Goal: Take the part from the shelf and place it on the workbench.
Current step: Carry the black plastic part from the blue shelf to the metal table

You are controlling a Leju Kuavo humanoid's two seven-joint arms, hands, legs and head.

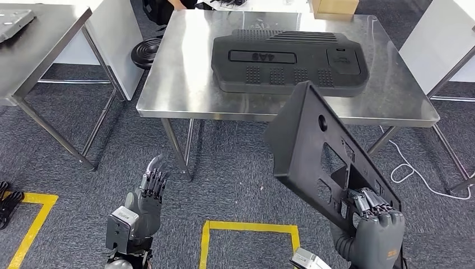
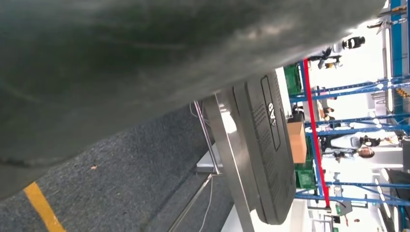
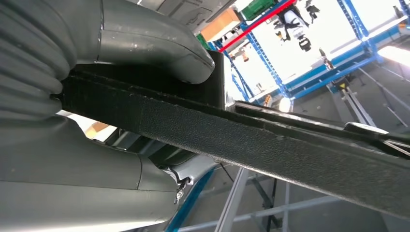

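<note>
The right hand (image 1: 374, 216) is grasping a black panel (image 1: 319, 151) just before the workbench (image 1: 179, 84); the left hand (image 1: 147, 193) is hanging released.

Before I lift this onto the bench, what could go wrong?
1. The flat black plastic panel with cutouts is held by the right hand at one end only, tilted, so it may slip or swing.
2. The large black ribbed cover takes much of the steel workbench; the panel could strike it or overhang the near edge.
</note>
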